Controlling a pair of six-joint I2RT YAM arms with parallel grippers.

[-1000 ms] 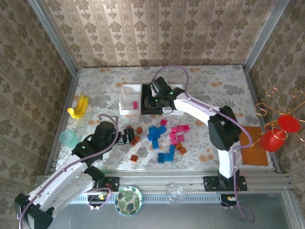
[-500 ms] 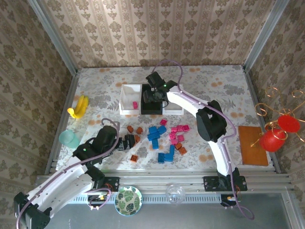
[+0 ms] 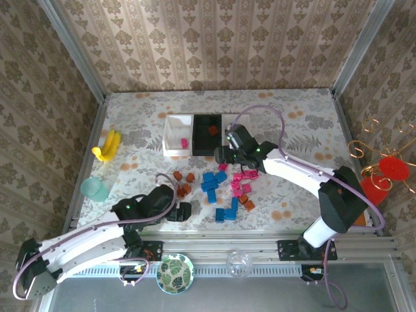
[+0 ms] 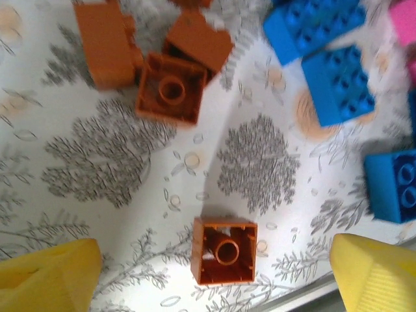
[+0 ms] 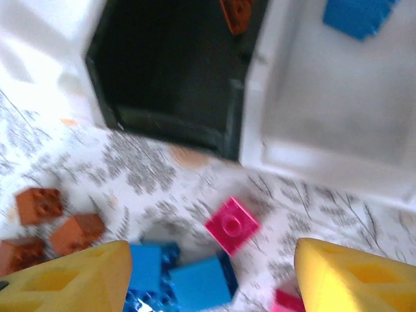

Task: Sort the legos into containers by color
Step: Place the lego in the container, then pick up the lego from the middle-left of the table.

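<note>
The legos lie mid-table: orange-brown ones point(image 3: 182, 182), blue ones point(image 3: 214, 185) and pink ones point(image 3: 242, 182). Behind them stand a white tray point(image 3: 173, 130) holding a pink brick point(image 3: 184, 142), a black tray point(image 3: 207, 144) holding an orange brick point(image 3: 212, 130), and a second white tray point(image 5: 325, 110) holding a blue brick point(image 5: 356, 13). My left gripper point(image 3: 184, 211) is open, its yellow fingers point(image 4: 58, 276) either side of an upturned orange brick point(image 4: 224, 250). My right gripper point(image 3: 223, 156) hangs open above a pink brick point(image 5: 232, 224) and blue bricks point(image 5: 195, 283), just in front of the black tray point(image 5: 175, 65).
A banana point(image 3: 107, 146) and a teal cup point(image 3: 95, 189) sit at the left edge. A leaf-patterned plate point(image 3: 174, 273) and a clear ball point(image 3: 239, 263) rest on the front rail. Red ornaments point(image 3: 383, 179) and a brown mat point(image 3: 348, 211) are at the right.
My right gripper has drawn back from over the black tray toward the pile; an orange brick now shows in that tray. My left gripper has moved down and toward the front edge, over the lone orange brick.
</note>
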